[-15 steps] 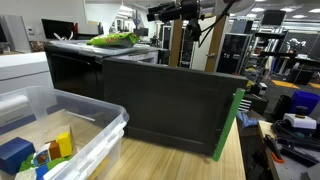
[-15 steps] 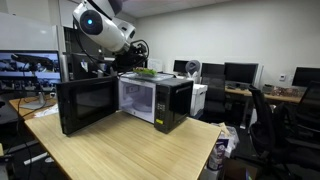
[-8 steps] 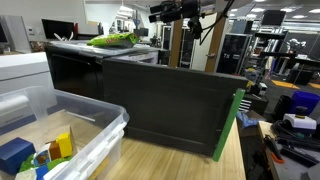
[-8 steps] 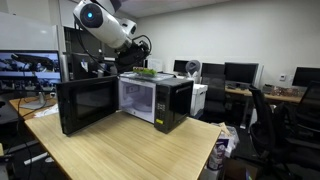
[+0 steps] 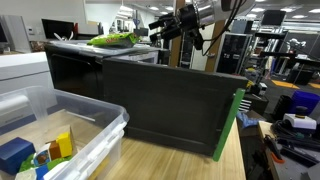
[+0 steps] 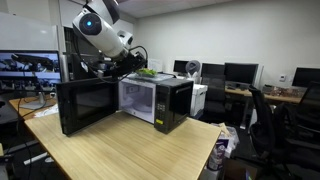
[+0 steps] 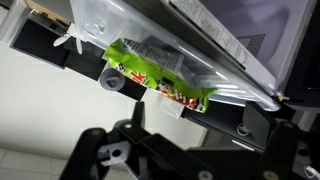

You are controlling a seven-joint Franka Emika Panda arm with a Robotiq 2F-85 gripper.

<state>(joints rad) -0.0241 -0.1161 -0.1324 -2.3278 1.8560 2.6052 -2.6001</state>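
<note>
One green packet [image 7: 155, 78] flat atop microwave [image 6: 178, 100] — long axis parallel to roof edge; tool [image 5: 157, 26] released, empty, hovering near.

White rounded arm [image 6: 108, 30] with a blue-ringed joint cap, black gripper [image 5: 157, 26], dark looping cables [image 5: 207, 38]

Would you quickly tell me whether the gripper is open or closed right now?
Gripper: open, holding nothing, near the green packet atop the microwave.
</note>
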